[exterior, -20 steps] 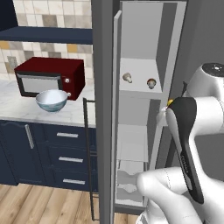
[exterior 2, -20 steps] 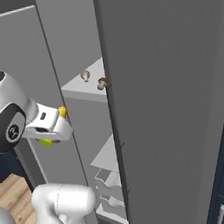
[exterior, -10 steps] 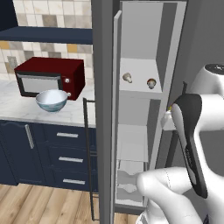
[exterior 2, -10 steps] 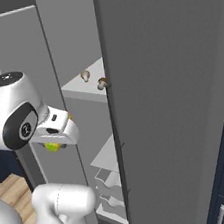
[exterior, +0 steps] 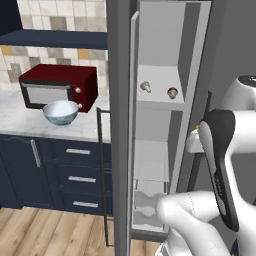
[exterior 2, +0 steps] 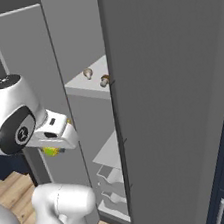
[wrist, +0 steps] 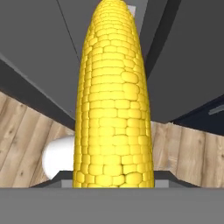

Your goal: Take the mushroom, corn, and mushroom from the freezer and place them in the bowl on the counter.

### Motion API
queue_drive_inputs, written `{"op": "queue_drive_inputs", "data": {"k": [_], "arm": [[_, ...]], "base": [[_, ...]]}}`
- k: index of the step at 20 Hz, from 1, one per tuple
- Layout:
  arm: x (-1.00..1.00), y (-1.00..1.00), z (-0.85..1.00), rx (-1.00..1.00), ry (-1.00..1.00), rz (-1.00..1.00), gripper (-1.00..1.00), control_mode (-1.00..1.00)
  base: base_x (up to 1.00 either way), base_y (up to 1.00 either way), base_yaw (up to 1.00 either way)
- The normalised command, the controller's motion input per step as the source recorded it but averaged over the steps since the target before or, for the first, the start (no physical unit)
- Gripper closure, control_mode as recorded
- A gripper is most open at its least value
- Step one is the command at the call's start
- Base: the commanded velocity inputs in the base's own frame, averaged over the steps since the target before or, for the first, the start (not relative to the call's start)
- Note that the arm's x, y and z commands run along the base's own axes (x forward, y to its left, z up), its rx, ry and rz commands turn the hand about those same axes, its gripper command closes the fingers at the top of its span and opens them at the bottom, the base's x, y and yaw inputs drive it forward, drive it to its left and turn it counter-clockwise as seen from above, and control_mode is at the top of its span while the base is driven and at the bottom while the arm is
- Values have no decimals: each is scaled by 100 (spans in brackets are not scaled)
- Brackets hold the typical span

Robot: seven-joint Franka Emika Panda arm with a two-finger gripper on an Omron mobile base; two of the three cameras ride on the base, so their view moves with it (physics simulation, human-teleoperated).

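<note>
Yellow corn (wrist: 113, 100) sits clamped in the fingers (exterior 2: 56, 148), clear of the freezer (exterior: 155, 90); next, carry it to the bowl (exterior: 60, 112) at nine o'clock.

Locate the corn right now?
The corn is held in the gripper, outside the freezer in front of its open door; the hand view has it running up the centre, over wood floor.

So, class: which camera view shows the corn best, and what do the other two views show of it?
The hand view: the corn runs up the middle, kernels plain, held in the gripper. The right base view gives just a yellow-green sliver under the gripper. In the left base view the arm hides nearly all of it.
</note>
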Motion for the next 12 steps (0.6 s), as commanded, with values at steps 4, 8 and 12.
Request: {"op": "queue_drive_inputs", "data": {"k": [4, 8, 12], "arm": [[0, 0, 0, 0, 0, 0, 100, 100], [0, 0, 0, 0, 0, 0, 100, 100], [0, 0, 0, 0, 0, 0, 100, 100]], "base": [[-61, 4, 0], [-79, 8, 0], [-66, 43, 0]]}}
